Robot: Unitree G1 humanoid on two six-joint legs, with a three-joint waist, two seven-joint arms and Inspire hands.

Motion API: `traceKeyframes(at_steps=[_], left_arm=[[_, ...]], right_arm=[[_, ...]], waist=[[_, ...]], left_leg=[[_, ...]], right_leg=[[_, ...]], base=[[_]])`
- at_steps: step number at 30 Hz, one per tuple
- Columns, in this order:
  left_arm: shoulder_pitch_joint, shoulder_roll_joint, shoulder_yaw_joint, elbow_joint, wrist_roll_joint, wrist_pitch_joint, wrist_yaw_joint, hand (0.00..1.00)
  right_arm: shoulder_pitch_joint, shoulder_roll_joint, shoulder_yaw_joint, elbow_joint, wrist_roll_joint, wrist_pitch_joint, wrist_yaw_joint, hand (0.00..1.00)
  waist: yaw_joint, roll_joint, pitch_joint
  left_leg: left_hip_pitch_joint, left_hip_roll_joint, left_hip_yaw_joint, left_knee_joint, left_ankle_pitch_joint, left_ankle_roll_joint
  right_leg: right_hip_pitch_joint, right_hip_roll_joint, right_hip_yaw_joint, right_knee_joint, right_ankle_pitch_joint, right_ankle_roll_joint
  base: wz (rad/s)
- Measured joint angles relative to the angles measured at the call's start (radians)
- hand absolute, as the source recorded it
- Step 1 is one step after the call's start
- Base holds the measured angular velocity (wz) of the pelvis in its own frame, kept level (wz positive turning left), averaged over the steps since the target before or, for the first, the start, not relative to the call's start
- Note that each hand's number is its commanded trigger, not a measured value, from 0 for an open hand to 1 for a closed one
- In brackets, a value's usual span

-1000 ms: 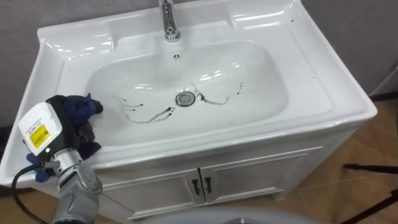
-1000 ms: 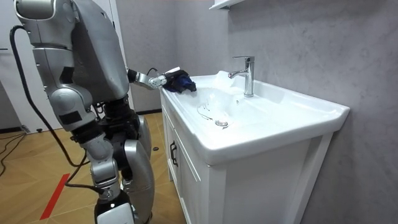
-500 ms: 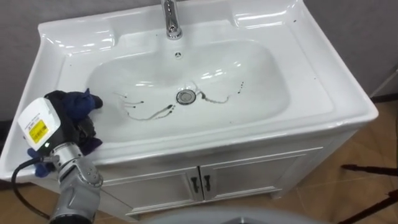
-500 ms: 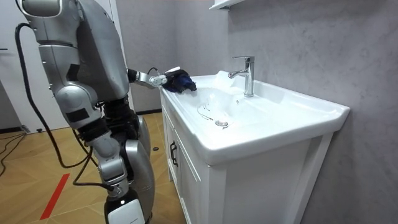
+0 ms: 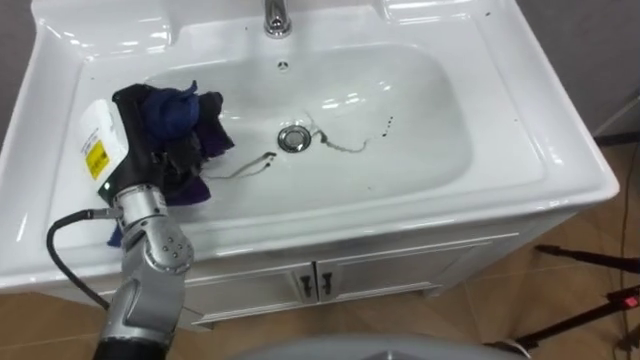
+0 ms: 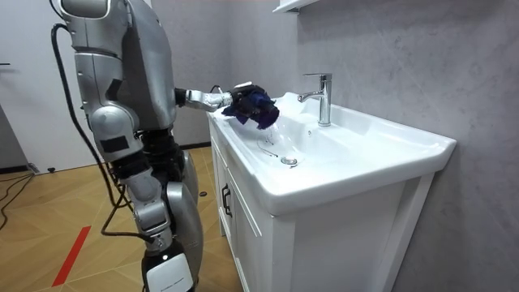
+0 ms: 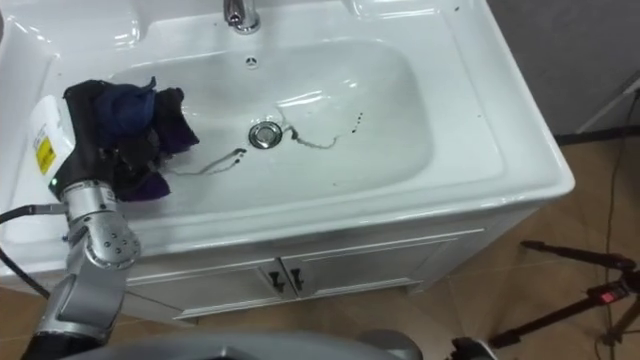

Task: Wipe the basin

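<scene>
Closest to the robot, the 2 white cabinet doors (image 5: 380, 275) under the basin (image 5: 440, 120) sit shut, with wooden floor (image 5: 570, 310) to the right. Just above them the left hand (image 5: 150, 155) reaches in from the lower left over the basin's left side, its fingers closed around a bunched dark blue cloth (image 5: 185, 110). The cloth hangs over the bowl's left slope; whether it touches the porcelain cannot be told. Beyond it, thin dark streaks (image 5: 345, 145) run on both sides of the drain (image 5: 293, 138) at the bowl's middle. Farthest back, the chrome tap (image 5: 275, 18) stands on the rear ledge. From the room view, the robot stands upright at the vanity's front, at that view's left, arm stretched out over the rim.
</scene>
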Motion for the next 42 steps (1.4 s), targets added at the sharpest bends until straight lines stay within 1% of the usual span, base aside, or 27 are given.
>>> traceKeyframes(at_steps=[3, 5, 9, 12, 15, 18, 21, 23, 27, 28, 29, 31, 33, 34, 35, 39, 40, 42], left_arm=[[-0.002, 0.000, -0.005, -0.023, 0.001, -0.006, 0.000, 1.00], [-0.015, 0.000, -0.006, -0.026, 0.001, -0.026, 0.002, 1.00], [-0.022, 0.010, -0.016, -0.036, 0.002, -0.028, 0.015, 1.00], [-0.022, 0.012, -0.019, -0.039, 0.003, -0.028, 0.019, 1.00], [-0.022, 0.012, -0.019, -0.033, 0.003, -0.028, 0.019, 1.00], [-0.022, 0.013, -0.021, -0.010, 0.004, -0.024, 0.019, 1.00], [-0.022, 0.013, -0.022, 0.023, 0.023, -0.011, 0.002, 1.00], [-0.022, 0.013, -0.022, 0.055, 0.024, 0.012, -0.038, 1.00], [-0.023, 0.013, -0.023, 0.135, 0.049, 0.032, -0.100, 1.00], [-0.023, 0.013, -0.023, 0.165, 0.058, 0.043, -0.115, 1.00], [-0.025, 0.013, -0.023, 0.203, 0.063, 0.054, -0.130, 1.00], [-0.040, 0.014, -0.023, 0.238, 0.064, 0.073, -0.165, 1.00], [-0.053, 0.015, -0.023, 0.278, 0.079, 0.090, -0.180, 1.00], [-0.055, 0.016, -0.023, 0.294, 0.089, 0.100, -0.189, 1.00], [-0.055, 0.018, -0.023, 0.298, 0.091, 0.110, -0.205, 1.00], [-0.055, 0.022, -0.023, 0.304, 0.137, 0.136, -0.259, 1.00], [-0.056, 0.023, -0.023, 0.304, 0.168, 0.140, -0.273, 1.00], [-0.062, 0.023, -0.023, 0.306, 0.210, 0.151, -0.292, 1.00]], right_arm=[[-0.001, 0.003, 0.005, 0.023, -0.001, -0.010, 0.000, 0.00], [-0.002, 0.005, 0.005, 0.030, -0.004, -0.009, 0.000, 0.00], [-0.006, 0.008, 0.004, 0.031, -0.006, -0.009, 0.000, 0.00], [-0.010, 0.008, 0.004, 0.032, -0.024, -0.007, 0.001, 0.00], [-0.013, 0.008, 0.004, 0.040, -0.041, -0.007, 0.011, 0.00], [-0.014, 0.008, 0.003, 0.052, -0.043, -0.006, 0.014, 0.00], [-0.003, 0.007, 0.003, 0.048, -0.045, 0.005, 0.036, 0.00], [-0.002, 0.007, 0.003, 0.046, -0.045, 0.018, 0.056, 0.00], [-0.003, 0.007, 0.003, 0.046, -0.048, 0.028, 0.078, 0.00], [-0.004, 0.006, 0.001, 0.046, -0.048, 0.034, 0.078, 0.00], [-0.005, 0.005, -0.008, 0.040, -0.049, 0.040, 0.078, 0.00], [0.002, -0.001, -0.021, 0.035, -0.047, 0.048, 0.077, 0.00], [0.011, -0.004, -0.029, 0.018, -0.047, 0.058, 0.077, 0.00], [0.016, -0.004, -0.033, 0.010, -0.047, 0.058, 0.078, 0.00], [0.017, -0.003, -0.037, 0.005, -0.044, 0.059, 0.078, 0.00], [0.019, -0.004, -0.047, -0.007, -0.044, 0.066, 0.077, 0.00], [0.019, -0.004, -0.046, -0.017, -0.043, 0.072, 0.077, 0.00], [0.019, -0.005, -0.046, -0.022, -0.037, 0.072, 0.076, 0.00]], waist=[[-0.007, 0.003, -0.0002], [-0.008, 0.000, 0.0014], [-0.018, -0.009, 0.0030], [-0.023, -0.011, 0.0034], [-0.028, -0.008, 0.0030], [-0.034, 0.001, 0.0029], [-0.034, 0.004, 0.0020], [-0.035, 0.004, 0.0021], [-0.036, 0.005, 0.0023], [-0.033, 0.008, 0.0006], [-0.035, 0.013, 0.0008], [-0.036, 0.020, 0.0009], [-0.038, 0.031, -0.0005], [-0.046, 0.037, -0.0023], [-0.055, 0.038, -0.0017], [-0.066, 0.031, 0.0005], [-0.067, 0.026, 0.0025], [-0.067, 0.020, 0.0027]], left_leg=[[0.001, 0.001, 0.002, 0.000, 0.000, 0.000], [0.001, 0.001, 0.004, 0.000, 0.000, 0.000], [0.000, 0.001, 0.013, 0.000, 0.000, 0.000], [0.000, 0.000, 0.017, 0.000, 0.000, 0.000], [0.001, 0.001, 0.021, 0.000, 0.000, 0.000], [0.003, 0.001, 0.024, 0.001, 0.000, 0.000], [0.008, 0.001, 0.027, 0.001, 0.000, 0.000], [0.014, 0.001, 0.032, 0.000, 0.000, 0.000], [0.016, 0.001, 0.042, -0.001, 0.000, 0.000], [0.015, 0.002, 0.052, -0.004, 0.000, 0.000], [0.015, 0.002, 0.057, -0.006, 0.000, 0.000], [0.017, 0.001, 0.062, -0.006, 0.000, 0.000], [0.018, 0.001, 0.073, -0.006, 0.000, 0.000], [0.019, 0.001, 0.076, -0.006, 0.000, 0.000], [0.021, 0.001, 0.080, -0.006, 0.000, 0.000], [0.031, 0.001, 0.088, -0.005, 0.000, 0.000], [0.033, 0.001, 0.097, -0.006, 0.000, 0.000], [0.033, 0.002, 0.105, -0.007, 0.000, 0.000]], right_leg=[[0.000, 0.002, 0.002, -0.001, 0.000, 0.000], [-0.001, 0.002, 0.003, -0.001, 0.000, 0.000], [-0.001, 0.001, 0.007, -0.002, 0.000, 0.000], [-0.001, 0.001, 0.011, -0.003, 0.001, 0.001], [-0.001, 0.002, 0.015, -0.002, 0.001, 0.002], [-0.001, 0.003, 0.020, 0.000, 0.003, 0.002], [-0.002, 0.003, 0.024, 0.000, 0.003, 0.002], [-0.002, 0.003, 0.025, 0.000, 0.003, 0.002], [-0.004, 0.003, 0.028, -0.002, 0.003, 0.002], [-0.012, 0.005, 0.035, -0.001, 0.003, 0.002], [-0.015, 0.006, 0.041, 0.001, 0.005, 0.002], [-0.014, 0.006, 0.048, 0.003, 0.007, 0.004], [-0.014, 0.007, 0.056, 0.007, 0.008, 0.004], [-0.015, 0.006, 0.058, 0.009, 0.007, 0.004], [-0.016, 0.006, 0.059, 0.016, 0.006, 0.004], [-0.016, 0.007, 0.069, 0.019, 0.004, 0.003], [-0.017, 0.008, 0.077, 0.022, 0.004, 0.003], [-0.017, 0.009, 0.081, 0.027, 0.005, 0.003]], base=[[-0.03], [0.00], [0.00], [0.00], [-0.03], [-0.03], [-0.04], [-0.04], [-0.06], [-0.16], [-0.15], [-0.10], [-0.12], [-0.07], [-0.04], [-0.09], [-0.11], [-0.09]])
